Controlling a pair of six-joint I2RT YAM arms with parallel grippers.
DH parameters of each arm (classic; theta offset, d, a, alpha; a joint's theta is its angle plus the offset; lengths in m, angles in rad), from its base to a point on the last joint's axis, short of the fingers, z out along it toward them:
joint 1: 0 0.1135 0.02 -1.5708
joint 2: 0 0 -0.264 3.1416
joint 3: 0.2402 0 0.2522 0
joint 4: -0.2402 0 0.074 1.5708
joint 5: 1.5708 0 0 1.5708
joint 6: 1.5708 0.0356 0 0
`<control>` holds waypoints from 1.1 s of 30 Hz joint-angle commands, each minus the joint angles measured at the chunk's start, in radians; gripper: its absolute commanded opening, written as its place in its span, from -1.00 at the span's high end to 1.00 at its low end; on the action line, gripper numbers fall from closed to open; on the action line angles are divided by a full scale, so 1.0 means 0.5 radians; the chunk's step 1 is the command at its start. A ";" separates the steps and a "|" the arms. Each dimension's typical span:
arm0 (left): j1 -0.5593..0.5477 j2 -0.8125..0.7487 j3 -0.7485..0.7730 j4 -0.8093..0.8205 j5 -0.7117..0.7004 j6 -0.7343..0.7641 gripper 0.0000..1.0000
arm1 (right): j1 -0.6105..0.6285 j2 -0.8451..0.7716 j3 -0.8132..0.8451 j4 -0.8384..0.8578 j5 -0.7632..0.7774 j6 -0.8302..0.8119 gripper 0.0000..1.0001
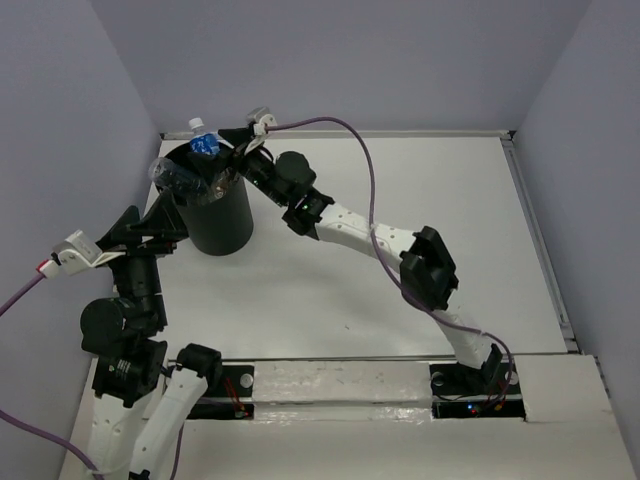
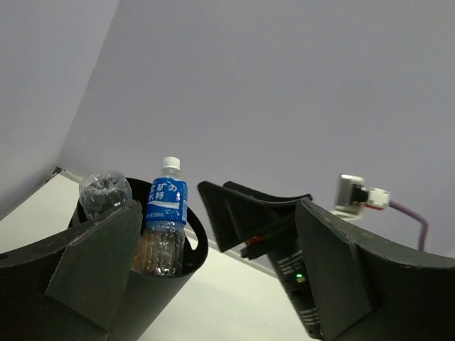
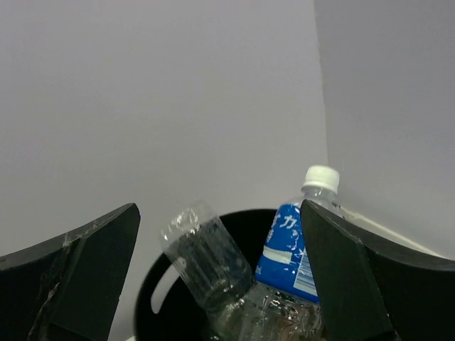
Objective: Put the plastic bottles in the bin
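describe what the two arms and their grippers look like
The left arm and right arm alternate white links with black joints. The left gripper and right gripper each have two matte black wedge-shaped fingers and a white camera block at the wrist. A purple cable trails from each wrist.

We find the bin [image 1: 222, 218] near the far left corner of the bench [image 1: 420, 190]. In it, an upright bottle [image 1: 203, 143] stands at the far side and a leaning bottle [image 1: 168, 175] tips toward the left edge. Our left gripper [image 1: 165, 225] sits before the bin on its left, and our right gripper [image 1: 240, 150] is at its far right rim.
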 commanded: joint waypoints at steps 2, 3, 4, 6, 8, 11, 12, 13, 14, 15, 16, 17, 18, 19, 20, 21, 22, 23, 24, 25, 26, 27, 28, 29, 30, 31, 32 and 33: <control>0.015 0.028 -0.002 0.072 -0.061 0.037 -0.98 | 0.021 -0.378 -0.293 0.215 -0.011 0.001 -0.99; 0.015 0.031 0.001 0.072 -0.061 0.037 -0.98 | 0.021 -0.379 -0.342 0.221 -0.011 -0.005 -0.99; 0.018 0.037 0.001 0.066 -0.061 0.034 -0.98 | 0.021 -0.418 -0.343 0.227 -0.011 -0.011 -0.99; 0.018 0.052 0.016 0.056 -0.040 0.030 -0.98 | 0.021 -0.559 -0.520 0.242 0.007 -0.015 -0.97; 0.015 0.086 0.065 0.020 0.015 0.015 -0.98 | 0.021 -0.764 -0.777 0.242 0.026 -0.012 -0.88; 0.018 0.132 0.111 -0.033 0.190 -0.015 -0.98 | 0.021 -1.034 -1.264 0.270 0.072 0.028 -0.20; 0.015 0.132 0.120 -0.042 0.254 -0.028 -0.98 | 0.021 -1.239 -1.394 0.276 0.087 0.044 0.10; 0.015 0.132 0.117 -0.042 0.310 -0.046 -0.98 | 0.021 -1.344 -1.526 0.276 0.151 0.053 0.47; 0.015 0.126 0.108 -0.036 0.456 -0.058 -0.98 | 0.021 -1.454 -1.788 0.270 0.185 0.059 0.87; 0.015 0.120 0.093 -0.033 0.530 -0.065 -0.98 | 0.021 -1.689 -1.922 0.258 0.228 0.065 0.98; 0.015 0.117 0.090 -0.027 0.595 -0.068 -0.98 | 0.021 -1.813 -2.038 0.245 0.250 0.059 1.00; 0.018 0.117 0.087 -0.027 0.656 -0.074 -0.98 | 0.021 -1.936 -2.152 0.179 0.317 0.053 1.00; 0.018 0.117 0.090 -0.033 0.791 -0.071 -0.98 | 0.021 -2.065 -2.250 0.111 0.348 0.050 1.00; 0.015 0.117 0.093 -0.039 0.856 -0.065 -0.98 | 0.021 -2.330 -2.409 0.019 0.387 0.062 1.00; 0.018 0.120 0.099 -0.072 1.002 -0.065 -0.98 | 0.021 -2.469 -2.478 -0.188 0.464 0.068 0.88; 0.015 0.120 0.099 -0.091 1.061 -0.059 -0.98 | 0.021 -2.747 -2.591 -0.312 0.510 0.080 0.69; 0.015 0.105 0.099 -0.121 1.117 -0.059 -0.98 | 0.021 -2.890 -2.646 -0.547 0.593 0.084 0.34; 0.015 0.095 0.093 -0.122 1.199 -0.065 -0.98 | 0.021 -3.028 -2.702 -0.662 0.657 0.087 -0.54; 0.015 0.083 0.069 -0.155 1.239 -0.068 -0.98 | 0.021 -3.169 -2.754 -0.757 0.722 0.090 -0.87; 0.015 0.056 0.050 -0.174 1.261 -0.095 -0.98 | 0.021 -3.298 -2.806 -0.937 0.780 0.102 -0.99; 0.015 0.043 0.035 -0.174 1.286 -0.108 -0.98 | 0.021 -3.512 -2.879 -1.027 0.911 0.108 -0.99; 0.015 0.028 0.001 -0.168 1.286 -0.120 -0.98 | 0.021 -3.599 -2.904 -1.101 0.973 0.108 -0.99; 0.012 0.016 -0.014 -0.146 1.289 -0.129 -0.98 | 0.021 -3.670 -2.920 -1.211 1.022 0.123 -0.99; 0.012 0.016 -0.039 -0.140 1.292 -0.150 -0.98 | 0.021 -3.774 -2.957 -1.291 1.093 0.139 -0.99; 0.015 0.022 -0.039 -0.140 1.298 -0.160 -0.98 | 0.021 -3.808 -2.966 -1.316 1.103 0.163 -0.99; 0.012 0.055 -0.045 -0.061 1.316 -0.166 -0.98 | 0.021 -3.833 -2.972 -1.331 1.103 0.203 -0.99; 0.012 0.077 -0.033 -0.045 1.377 -0.169 -0.98 | 0.021 -3.848 -2.969 -1.332 1.091 0.224 -0.99; 0.012 0.129 -0.027 -0.024 1.402 -0.169 -0.98 | 0.021 -3.845 -2.963 -1.332 1.097 0.243 -0.99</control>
